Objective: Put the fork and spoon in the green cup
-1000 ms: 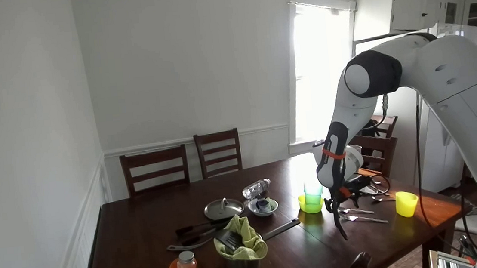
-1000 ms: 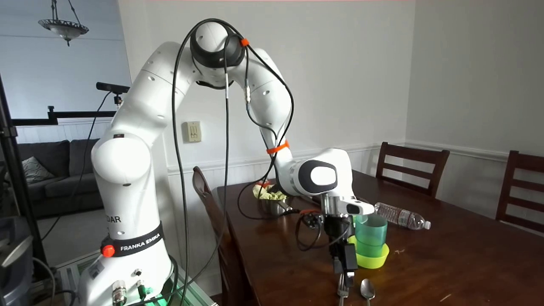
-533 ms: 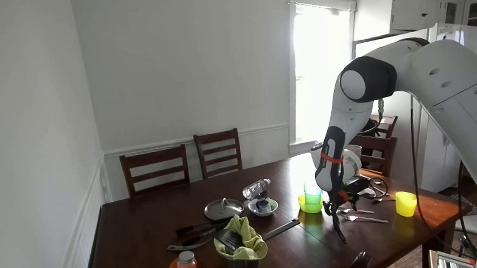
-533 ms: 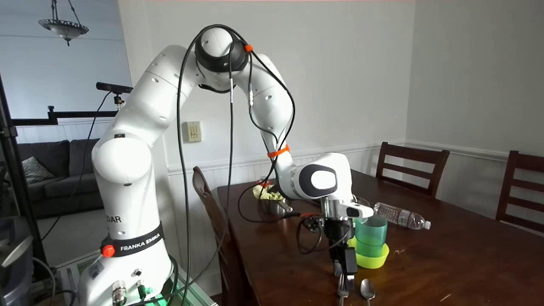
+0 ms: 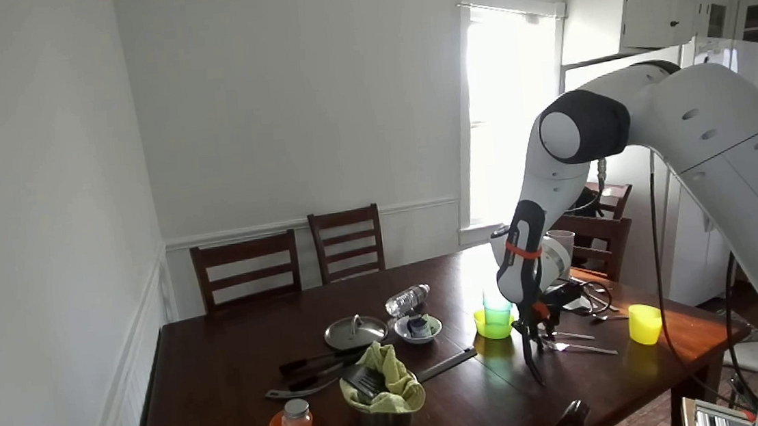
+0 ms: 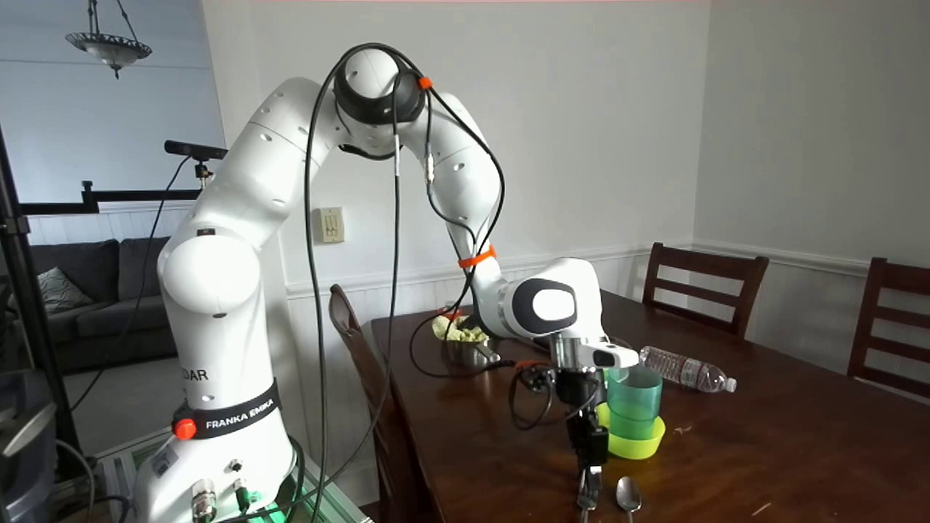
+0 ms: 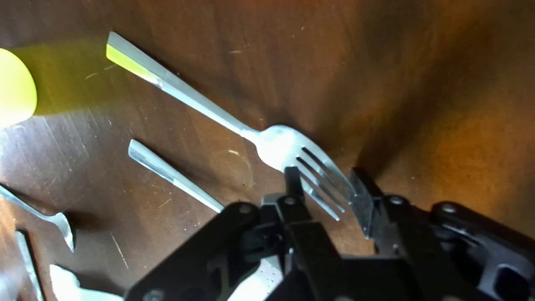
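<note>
The gripper [image 7: 328, 192] is at the tine end of the fork [image 7: 221, 116]. Its fingers are spread apart and grasp nothing; the tines lie between them, and whether they touch I cannot tell. The fork's long axis runs aslant to the closing line, not square across, so I judge that a small turn may be needed. Beside the fork lies the spoon [image 6: 628, 495]; beyond the fork's tines stands the green cup [image 6: 634, 399]. The fork rests on a shiny brown table [image 7: 292, 62]; a dark chair [image 6: 705, 261] stands well apart from it.
</note>
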Tool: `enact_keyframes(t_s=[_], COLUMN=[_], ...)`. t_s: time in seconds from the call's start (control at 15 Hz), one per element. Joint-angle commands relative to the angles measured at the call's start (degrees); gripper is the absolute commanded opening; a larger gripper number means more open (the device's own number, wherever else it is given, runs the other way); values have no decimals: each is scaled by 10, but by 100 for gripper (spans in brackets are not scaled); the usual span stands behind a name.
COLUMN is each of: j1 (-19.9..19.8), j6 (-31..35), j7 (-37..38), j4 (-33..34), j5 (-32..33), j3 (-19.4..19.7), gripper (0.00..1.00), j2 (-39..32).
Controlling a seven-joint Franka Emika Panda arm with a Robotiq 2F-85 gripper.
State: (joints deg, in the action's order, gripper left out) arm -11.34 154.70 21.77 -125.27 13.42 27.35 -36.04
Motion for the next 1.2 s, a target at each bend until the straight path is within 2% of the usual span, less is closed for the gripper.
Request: enact_keyframes(t_s=[0.0, 0.07, 0.13, 0.4, 1.13], j1=[10, 9, 9, 12, 28], j6=[3, 5, 3, -3, -37], j7=[2, 1, 1, 3, 6], j4=[10, 11, 13, 18, -2], j5=[-14, -14, -15, -14, 3], j3=[14, 14, 16, 25, 48], gripper=[6, 1, 0, 2, 2], j2=[-18, -21, -21, -17, 70])
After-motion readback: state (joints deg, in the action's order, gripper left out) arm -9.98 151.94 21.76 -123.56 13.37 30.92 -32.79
